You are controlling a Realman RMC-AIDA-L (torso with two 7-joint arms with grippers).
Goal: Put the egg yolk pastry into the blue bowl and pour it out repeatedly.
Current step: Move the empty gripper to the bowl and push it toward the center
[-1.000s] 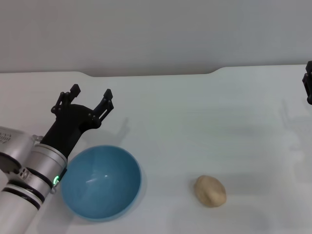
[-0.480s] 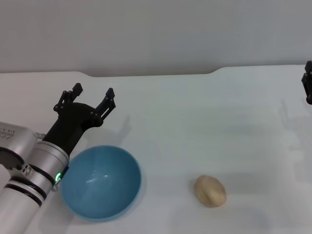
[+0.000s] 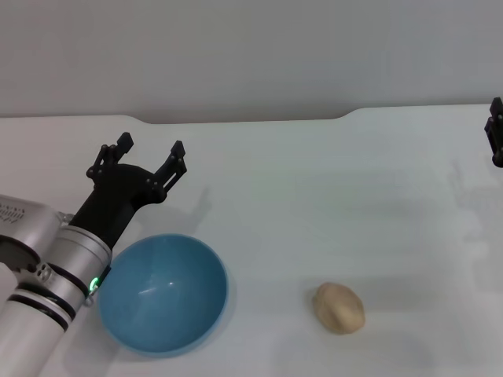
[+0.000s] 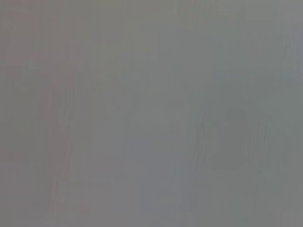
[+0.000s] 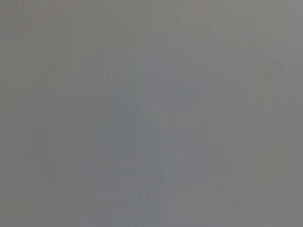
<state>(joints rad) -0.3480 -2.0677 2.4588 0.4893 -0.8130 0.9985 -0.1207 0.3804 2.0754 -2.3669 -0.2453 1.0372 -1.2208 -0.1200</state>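
The blue bowl [image 3: 163,294] stands upright and holds nothing, on the white table near its front left. The egg yolk pastry [image 3: 339,308], a pale tan lump, lies on the table to the right of the bowl, well apart from it. My left gripper [image 3: 148,148] hovers just behind the bowl's far rim, open with nothing between its fingers. Only a sliver of my right gripper [image 3: 497,136] shows at the far right edge, away from both objects. Both wrist views show only flat grey.
The white table [image 3: 314,196] reaches back to a grey wall, with a small step in its rear edge around the middle.
The left gripper shifted slightly back and to the right early on, then held still. Bowl, pastry and right arm have not moved.
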